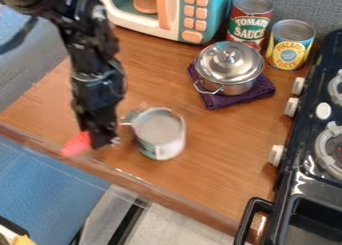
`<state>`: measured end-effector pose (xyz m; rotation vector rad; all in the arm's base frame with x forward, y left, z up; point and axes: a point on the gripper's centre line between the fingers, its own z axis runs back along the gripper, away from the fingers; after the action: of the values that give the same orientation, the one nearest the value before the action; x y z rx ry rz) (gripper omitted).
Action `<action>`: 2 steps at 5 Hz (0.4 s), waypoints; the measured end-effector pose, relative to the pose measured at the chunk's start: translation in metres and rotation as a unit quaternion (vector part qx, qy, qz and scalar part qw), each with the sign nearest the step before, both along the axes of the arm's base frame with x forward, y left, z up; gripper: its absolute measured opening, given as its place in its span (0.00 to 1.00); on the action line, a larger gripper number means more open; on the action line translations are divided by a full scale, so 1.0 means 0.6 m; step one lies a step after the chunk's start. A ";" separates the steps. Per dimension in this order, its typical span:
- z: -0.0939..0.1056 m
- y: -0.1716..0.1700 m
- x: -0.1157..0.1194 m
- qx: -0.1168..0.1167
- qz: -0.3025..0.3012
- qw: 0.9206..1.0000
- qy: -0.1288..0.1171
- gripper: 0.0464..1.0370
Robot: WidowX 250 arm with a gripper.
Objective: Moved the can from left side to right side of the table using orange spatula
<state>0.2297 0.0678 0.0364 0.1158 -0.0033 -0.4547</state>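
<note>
The black gripper (105, 139) hangs low over the left part of the table, shut on the orange spatula (77, 144). A red-orange part of the spatula sticks out on the gripper's left, near the table's front edge. Just right of the gripper, the can (162, 134) stands upright with its grey top up. A thin piece shows between the gripper and the can's upper left side; whether it touches the can I cannot tell. The gripper hides the middle of the spatula.
A silver lidded pot (229, 69) sits on a folded purple cloth (220, 100). Behind it stand a tomato sauce can (250, 24) and a yellow pineapple can (290, 45). A toy microwave (194, 14) is at the back, a black stove (314, 134) along the right side.
</note>
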 end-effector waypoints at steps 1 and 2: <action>0.007 -0.041 -0.012 0.009 -0.018 1.000 0.003 0.36; 0.007 -0.053 -0.015 0.017 -0.019 1.000 0.002 0.36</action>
<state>0.2209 0.0363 0.0408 0.1481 0.0050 -0.4931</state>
